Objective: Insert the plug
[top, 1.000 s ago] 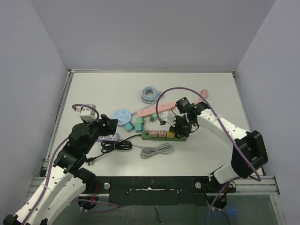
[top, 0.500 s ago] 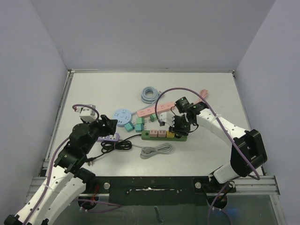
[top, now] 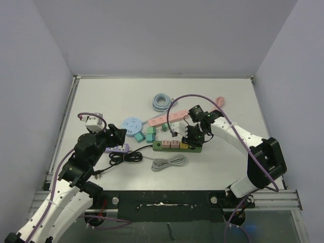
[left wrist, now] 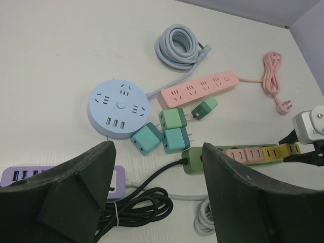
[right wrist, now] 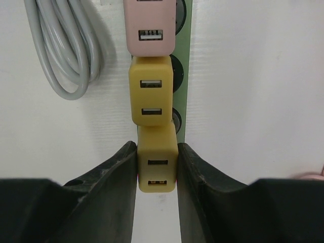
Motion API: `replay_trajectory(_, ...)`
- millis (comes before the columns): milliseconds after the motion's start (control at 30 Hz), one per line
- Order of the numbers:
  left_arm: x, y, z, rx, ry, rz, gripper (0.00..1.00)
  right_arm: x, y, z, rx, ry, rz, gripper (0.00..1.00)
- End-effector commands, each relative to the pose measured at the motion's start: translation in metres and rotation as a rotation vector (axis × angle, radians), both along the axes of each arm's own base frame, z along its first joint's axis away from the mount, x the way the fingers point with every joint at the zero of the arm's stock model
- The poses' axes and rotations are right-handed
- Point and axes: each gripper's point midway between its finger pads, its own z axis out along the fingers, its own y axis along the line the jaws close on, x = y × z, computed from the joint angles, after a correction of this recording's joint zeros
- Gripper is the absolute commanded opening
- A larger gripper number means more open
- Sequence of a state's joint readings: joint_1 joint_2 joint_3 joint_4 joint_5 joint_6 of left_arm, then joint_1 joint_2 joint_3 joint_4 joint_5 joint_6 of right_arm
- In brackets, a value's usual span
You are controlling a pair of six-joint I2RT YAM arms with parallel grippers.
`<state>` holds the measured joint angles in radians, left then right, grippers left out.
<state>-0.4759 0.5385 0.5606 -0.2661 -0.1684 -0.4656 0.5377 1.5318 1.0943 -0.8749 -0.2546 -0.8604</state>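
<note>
Right arm: right fingers (right wrist: 114, 174) clamped on both flanks of a yellow, blocky plastic plug adapter (right wrist: 157, 169), with two USB ports facing the wrist camera. Held at the end of a long green plastic power strip (left wrist: 193, 154), the end farthest from its black cord. In line with a second yellow adapter (right wrist: 151, 91) and a pink adapter (right wrist: 149, 30) standing in the same strip. Touching or just short of the second yellow one, overhanging the strip's end a little and turned slightly off the row. Cannot tell whether seated in the socket or only resting above it.

Key relation: plug directly between the fingers, socket straight beneath, strip's long axis running away from the wrist along the row of adapters. Probably calls for squaring the slight twist, then a straight push down. Risk: pins missing the slots, or the strip sliding on the white counter (top: 212, 96).

Left arm: left fingers (left wrist: 76, 187) wide apart, holding nothing, hovering over a lilac USB strip (left wrist: 20, 174) and a coiled black cord (left wrist: 136, 200), off beyond the cord end of the green strip. Right arm plainly the nearer.

No brand, label or readable writing in view.
</note>
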Motion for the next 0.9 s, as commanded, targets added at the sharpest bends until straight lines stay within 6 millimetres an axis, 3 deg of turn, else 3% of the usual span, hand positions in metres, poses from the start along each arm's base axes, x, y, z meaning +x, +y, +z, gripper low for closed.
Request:
replay_trajectory(0,0.003,-0.001,0.019,-0.027,-0.07,-0.006,0.68,0.002,-0.011,-0.019,-0.057,-0.02,-0.001,0.01)
replay_trajectory(300,0.001,-0.001,0.021,-0.04,-0.078,-0.014,0.68,0.005,-0.034,-0.037,-0.174,-0.062,0.002,0.03)
replay_trajectory(500,-0.002,-0.001,0.023,-0.048,-0.086,-0.018,0.68,0.002,-0.034,-0.052,-0.184,-0.023,0.024,0.0)
replay_trajectory(867,-0.005,-0.003,0.026,-0.058,-0.098,-0.034,0.68,-0.016,-0.049,-0.108,-0.238,0.111,0.036,0.0)
